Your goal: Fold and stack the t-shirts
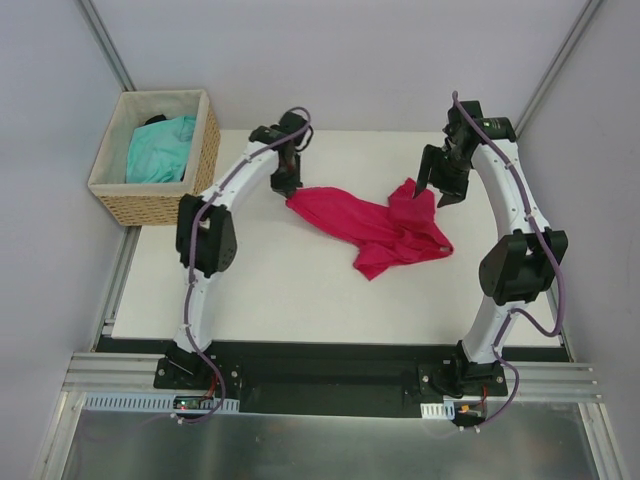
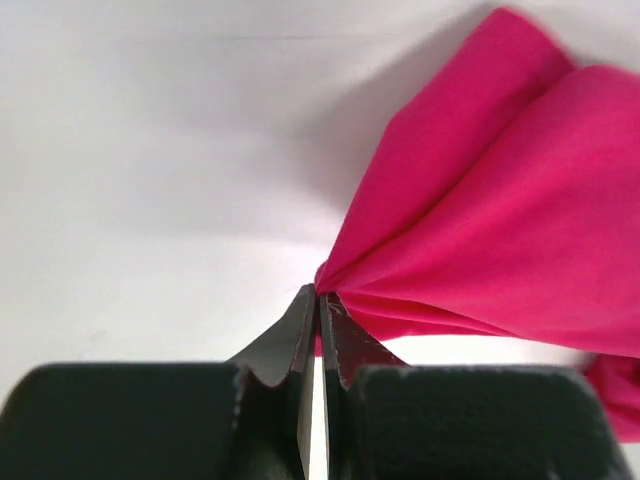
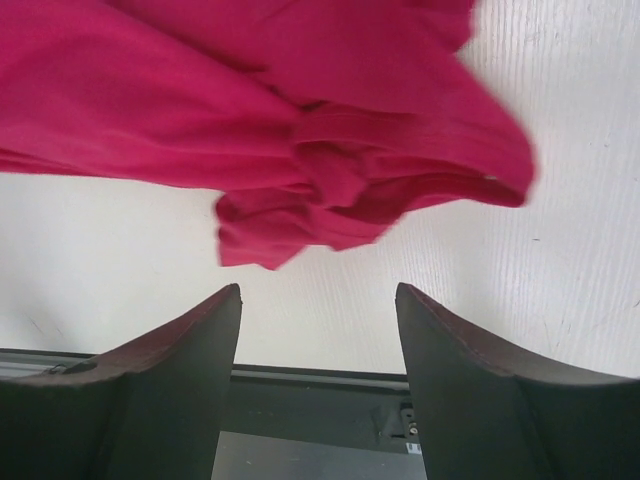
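Note:
A crimson-pink t-shirt (image 1: 372, 228) lies crumpled on the white table, stretched from the back middle toward the right. My left gripper (image 1: 287, 190) is shut on its left tip. In the left wrist view the fabric (image 2: 500, 230) fans out from between the closed fingertips of the left gripper (image 2: 318, 292). My right gripper (image 1: 438, 192) hangs open over the shirt's right end. Nothing is between its fingers (image 3: 200, 340), and the bunched cloth (image 3: 300, 130) lies beyond them. A turquoise t-shirt (image 1: 160, 150) sits heaped inside the basket.
The wicker basket (image 1: 205, 150) stands at the table's back left corner, just left of my left arm. Bare white tabletop (image 1: 280, 290) spreads in front of the shirt. Grey walls close in behind and on both sides.

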`<state>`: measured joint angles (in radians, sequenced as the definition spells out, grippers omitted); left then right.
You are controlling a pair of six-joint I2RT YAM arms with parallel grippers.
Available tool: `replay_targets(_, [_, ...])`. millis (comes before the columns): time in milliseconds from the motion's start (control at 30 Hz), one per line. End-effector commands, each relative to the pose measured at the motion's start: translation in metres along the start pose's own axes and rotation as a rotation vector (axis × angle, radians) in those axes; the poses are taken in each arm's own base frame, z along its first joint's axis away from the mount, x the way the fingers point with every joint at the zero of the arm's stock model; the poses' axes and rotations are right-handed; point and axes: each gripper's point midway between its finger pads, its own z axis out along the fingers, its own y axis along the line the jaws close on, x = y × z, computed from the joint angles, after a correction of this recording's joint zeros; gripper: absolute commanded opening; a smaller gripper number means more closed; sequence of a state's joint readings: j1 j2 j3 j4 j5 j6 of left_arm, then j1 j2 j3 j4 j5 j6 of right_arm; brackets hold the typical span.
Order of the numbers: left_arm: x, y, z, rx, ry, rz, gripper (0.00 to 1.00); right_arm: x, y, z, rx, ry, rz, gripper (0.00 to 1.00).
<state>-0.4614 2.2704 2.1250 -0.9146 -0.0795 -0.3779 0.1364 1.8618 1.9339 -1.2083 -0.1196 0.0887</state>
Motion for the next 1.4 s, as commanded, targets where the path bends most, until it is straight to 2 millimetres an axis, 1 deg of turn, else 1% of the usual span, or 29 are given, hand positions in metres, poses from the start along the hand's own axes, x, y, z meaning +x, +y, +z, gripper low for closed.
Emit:
replay_targets(0, [-0.007, 0.088, -0.08, -0.225, -0.099, -0.124, 0.0, -0.008, 0.013, -0.02, -0.052, -0.049, -0.036, 0.67])
replay_targets(33, [-0.008, 0.1, -0.084, -0.258, -0.109, -0.132, 0.0, -0.008, 0.015, -0.017, -0.055, -0.041, -0.038, 0.67])
replay_targets(67, [-0.005, 0.107, -0.092, -0.272, -0.112, -0.132, 0.0, -0.009, 0.016, -0.017, -0.061, -0.042, -0.041, 0.67])
replay_targets(167, [0.001, 0.124, -0.102, -0.327, -0.088, -0.14, 0.0, -0.012, 0.021, -0.015, -0.077, -0.037, -0.051, 0.67])
replay_targets(233, [0.004, 0.121, -0.099, -0.304, -0.069, -0.137, 0.0, -0.013, 0.025, -0.015, -0.1, -0.029, -0.057, 0.67])
replay_targets(267, [0.005, 0.117, -0.093, -0.289, -0.05, -0.132, 0.0, -0.011, 0.028, -0.013, -0.118, -0.016, -0.061, 0.68])
replay_targets(333, [0.004, 0.104, -0.086, -0.221, -0.021, -0.116, 0.0, -0.009, 0.032, -0.011, -0.141, 0.002, -0.074, 0.69])
replay_targets(367, [0.008, 0.093, -0.077, -0.174, 0.019, -0.121, 0.09, -0.008, 0.035, -0.009, -0.158, 0.013, -0.076, 0.7])
replay_targets(433, [0.005, 0.081, -0.08, -0.128, 0.015, -0.13, 0.3, -0.007, 0.037, -0.01, -0.171, 0.018, -0.088, 0.72])
replay_targets(467, [0.002, 0.076, -0.083, -0.122, -0.001, -0.133, 0.5, -0.009, 0.04, -0.013, -0.187, -0.003, -0.101, 0.73])
replay_targets(500, [-0.005, 0.071, -0.088, -0.109, -0.036, -0.132, 0.57, -0.01, 0.042, -0.015, -0.196, -0.018, -0.114, 0.73])
replay_targets(533, [-0.01, 0.069, -0.097, -0.098, -0.065, -0.133, 0.6, -0.007, 0.044, -0.012, -0.204, -0.02, -0.124, 0.73])
replay_targets(600, [-0.025, 0.064, -0.117, -0.083, -0.133, -0.142, 0.61, -0.013, 0.052, -0.016, -0.24, -0.073, -0.143, 0.73])
replay_targets(667, [-0.037, 0.062, -0.136, -0.067, -0.192, -0.17, 0.62, -0.014, 0.055, -0.011, -0.257, -0.075, -0.147, 0.73])
replay_targets(733, [-0.053, 0.059, -0.164, -0.042, -0.281, -0.19, 0.61, -0.013, 0.058, -0.003, -0.262, -0.055, -0.149, 0.72])
replay_targets(767, [-0.059, 0.056, -0.17, -0.024, -0.306, -0.186, 0.61, -0.014, 0.064, -0.003, -0.281, -0.058, -0.161, 0.71])
replay_targets(800, [-0.059, 0.047, -0.173, 0.03, -0.304, -0.171, 0.61, -0.015, 0.067, 0.001, -0.287, -0.056, -0.181, 0.71])
replay_targets(833, [-0.062, 0.039, -0.173, 0.072, -0.31, -0.16, 0.61, -0.013, 0.074, 0.009, -0.296, -0.051, -0.219, 0.71])
replay_targets(900, [-0.045, 0.016, -0.157, 0.194, -0.212, -0.107, 0.59, -0.015, 0.087, 0.025, -0.316, -0.057, -0.278, 0.7])
replay_targets(933, [-0.038, 0.01, -0.144, 0.217, -0.162, -0.104, 0.56, -0.014, 0.09, 0.043, -0.32, -0.022, -0.285, 0.68])
replay_targets(967, [-0.025, 0.009, -0.129, 0.21, -0.105, -0.101, 0.55, -0.013, 0.1, 0.049, -0.351, -0.011, -0.301, 0.68])
replay_targets(1000, [-0.019, 0.008, -0.123, 0.195, -0.089, -0.094, 0.54, -0.011, 0.109, 0.055, -0.355, -0.01, -0.327, 0.68])
replay_targets(1067, [-0.008, 0.01, -0.114, 0.138, -0.082, -0.045, 0.54, -0.008, 0.118, 0.074, -0.345, 0.017, -0.358, 0.64])
replay_targets(1100, [-0.007, 0.01, -0.114, 0.14, -0.088, -0.035, 0.54, -0.006, 0.13, 0.078, -0.349, 0.014, -0.392, 0.63])
replay_targets(1133, [-0.008, 0.009, -0.122, 0.155, -0.107, -0.028, 0.54, -0.006, 0.132, 0.084, -0.333, 0.016, -0.398, 0.62])
replay_targets(1167, [-0.006, 0.009, -0.122, 0.16, -0.109, -0.023, 0.55, -0.003, 0.133, 0.097, -0.317, 0.039, -0.407, 0.62])
replay_targets(1200, [-0.009, 0.008, -0.127, 0.173, -0.133, -0.023, 0.55, -0.001, 0.14, 0.1, -0.32, 0.038, -0.426, 0.62])
replay_targets(1300, [-0.011, 0.002, -0.133, 0.214, -0.137, -0.02, 0.56, 0.003, 0.142, 0.115, -0.276, 0.051, -0.452, 0.61])
replay_targets(1367, [-0.009, -0.002, -0.134, 0.24, -0.127, -0.02, 0.55, 0.003, 0.148, 0.115, -0.29, 0.05, -0.449, 0.61])
